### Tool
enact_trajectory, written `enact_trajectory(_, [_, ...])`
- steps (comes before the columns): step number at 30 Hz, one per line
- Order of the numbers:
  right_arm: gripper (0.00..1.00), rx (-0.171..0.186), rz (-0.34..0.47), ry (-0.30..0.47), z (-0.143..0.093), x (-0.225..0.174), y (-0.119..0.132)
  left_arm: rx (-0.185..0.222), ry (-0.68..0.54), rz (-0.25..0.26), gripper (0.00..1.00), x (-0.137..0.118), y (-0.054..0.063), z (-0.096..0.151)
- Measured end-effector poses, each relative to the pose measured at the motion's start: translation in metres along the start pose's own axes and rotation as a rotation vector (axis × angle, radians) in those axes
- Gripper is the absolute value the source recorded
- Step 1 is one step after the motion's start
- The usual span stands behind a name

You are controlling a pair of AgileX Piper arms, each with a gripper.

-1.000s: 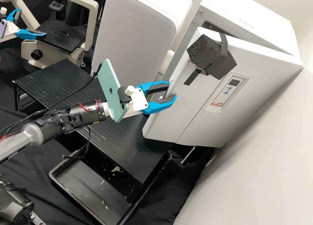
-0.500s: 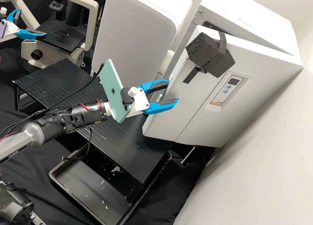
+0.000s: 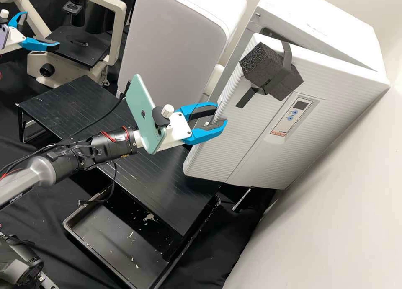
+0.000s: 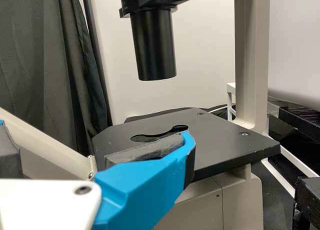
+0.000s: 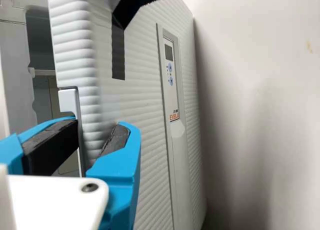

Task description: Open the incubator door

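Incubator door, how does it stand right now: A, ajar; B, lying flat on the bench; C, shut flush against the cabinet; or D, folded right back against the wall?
A: the incubator door stands ajar, since the interior shows past its edge in the right wrist view, where the right hand has one blue finger on each side of that edge.

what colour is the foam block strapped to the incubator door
Black, or very dark grey; the foam block shows best in the high view.
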Motion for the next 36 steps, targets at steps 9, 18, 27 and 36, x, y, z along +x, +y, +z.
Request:
enact_trajectory(9, [0.00, 0.003, -0.045, -0.055, -0.006, 0.004, 0.005, 0.000, 0.000, 0.000, 1.00, 0.000, 0.000, 0.000])
enact_trajectory(18, [1.00, 0.012, -0.072, -0.062, -0.011, 0.010, 0.005, 0.000, 0.000, 0.000, 1.00, 0.000, 0.000, 0.000])
enact_trajectory(27, [1.00, 0.034, -0.097, -0.072, -0.020, 0.020, -0.001, 0.000, 0.000, 0.000, 1.00, 0.000, 0.000, 0.000])
enact_trajectory(36, [1.00, 0.065, -0.101, -0.097, -0.022, 0.023, -0.003, 0.000, 0.000, 0.000, 1.00, 0.000, 0.000, 0.000])
